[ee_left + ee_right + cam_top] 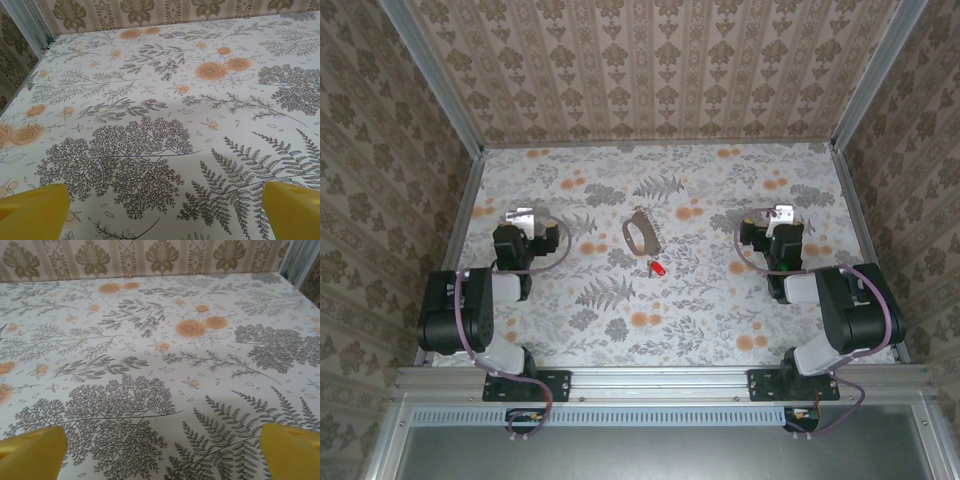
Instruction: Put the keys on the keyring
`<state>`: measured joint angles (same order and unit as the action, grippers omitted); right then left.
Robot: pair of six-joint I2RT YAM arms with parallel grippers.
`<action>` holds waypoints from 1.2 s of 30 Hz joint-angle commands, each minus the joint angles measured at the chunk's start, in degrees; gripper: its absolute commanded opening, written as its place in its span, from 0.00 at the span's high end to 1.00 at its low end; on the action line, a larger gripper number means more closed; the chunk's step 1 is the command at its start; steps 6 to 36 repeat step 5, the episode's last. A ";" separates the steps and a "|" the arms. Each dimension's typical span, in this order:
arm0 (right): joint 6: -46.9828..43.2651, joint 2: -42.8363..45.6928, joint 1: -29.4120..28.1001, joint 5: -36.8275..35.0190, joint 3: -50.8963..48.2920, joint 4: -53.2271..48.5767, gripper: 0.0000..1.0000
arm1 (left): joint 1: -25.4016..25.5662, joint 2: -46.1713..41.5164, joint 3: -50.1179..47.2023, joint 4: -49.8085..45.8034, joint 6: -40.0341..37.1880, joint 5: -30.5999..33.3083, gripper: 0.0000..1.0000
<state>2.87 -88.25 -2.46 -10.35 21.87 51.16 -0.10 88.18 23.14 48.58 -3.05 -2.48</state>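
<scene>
The flat brownish-grey oval keyring (640, 235) lies mid-tabletop (710, 310), on the floral-patterned surface. The small silvery key with a red plastic end (656, 268) lies just beside the keyring's near end. The left jaws stand fully open and empty, yellow fingertips (30, 210) spread wide over bare tabletop. The right jaws stand fully open and empty, well right of the keyring.

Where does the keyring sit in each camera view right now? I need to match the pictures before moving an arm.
Top external: the keyring lies mid-table, just beyond the red-ended keys.
Left wrist: looks across the tablecloth to the back wall; the keyring should be off to its right.
Right wrist: same tablecloth and wall; the keyring should be off to its left.
Shared landmark: the patterned back wall.
</scene>
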 commanded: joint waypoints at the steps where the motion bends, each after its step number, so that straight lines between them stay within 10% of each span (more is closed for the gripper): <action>1: -0.61 -0.11 0.96 3.88 1.49 -1.09 0.00 | -0.30 0.06 0.77 -0.68 0.24 -0.95 0.00; 36: -1.20 0.35 0.86 4.55 0.73 -0.30 0.00 | 0.37 0.08 0.68 -0.54 0.03 1.49 0.00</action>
